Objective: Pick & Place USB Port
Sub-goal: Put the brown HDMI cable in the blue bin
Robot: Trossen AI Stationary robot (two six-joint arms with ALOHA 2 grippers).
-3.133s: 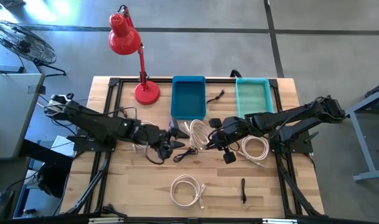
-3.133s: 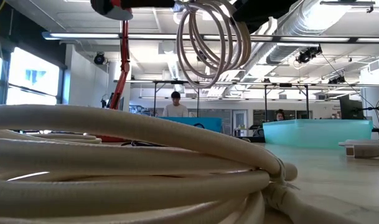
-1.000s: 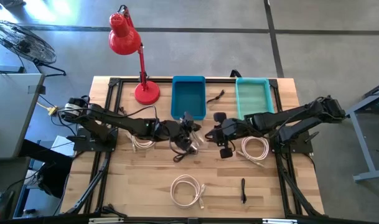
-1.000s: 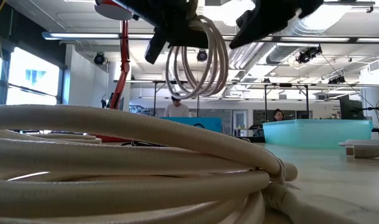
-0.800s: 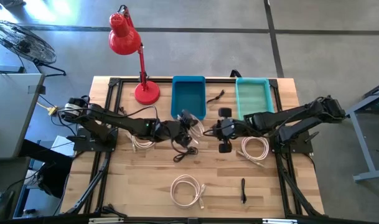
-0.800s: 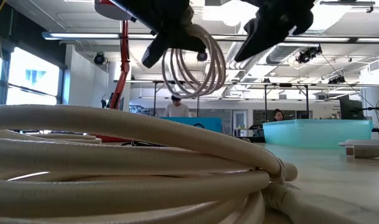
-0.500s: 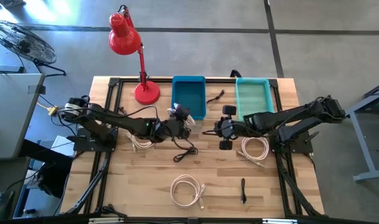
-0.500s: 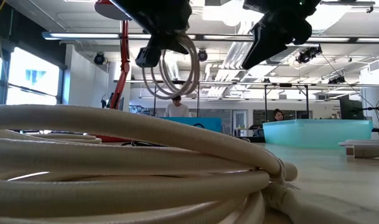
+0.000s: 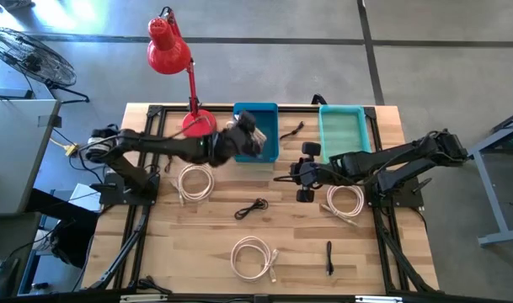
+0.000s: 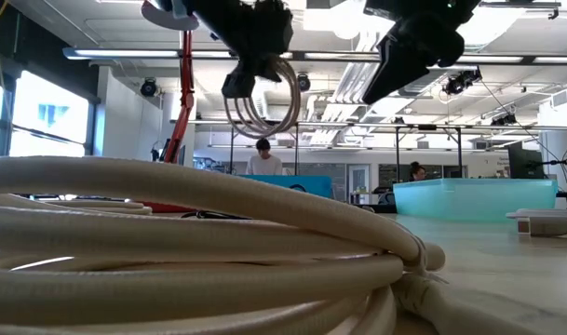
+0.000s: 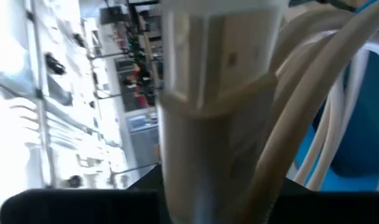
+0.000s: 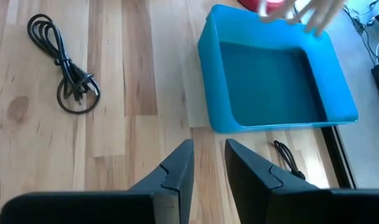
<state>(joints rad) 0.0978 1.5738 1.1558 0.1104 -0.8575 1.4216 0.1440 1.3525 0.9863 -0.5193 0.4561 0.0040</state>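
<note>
High view: the left claw (image 9: 246,135), closed on a coiled white USB cable (image 10: 262,100), holds it above the blue bin (image 9: 256,133). The right claw (image 9: 305,172), fingers slightly parted and empty, hovers over the worktop (image 9: 197,244) near the black cable (image 9: 252,208).

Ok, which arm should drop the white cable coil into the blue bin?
Left. The left gripper already holds the white cable coil over the blue bin. The right gripper is empty, beside the bin.

Grey concrete floor (image 9: 424,50), ceiling ducts (image 10: 479,23), left-side windows (image 10: 36,116)
</note>
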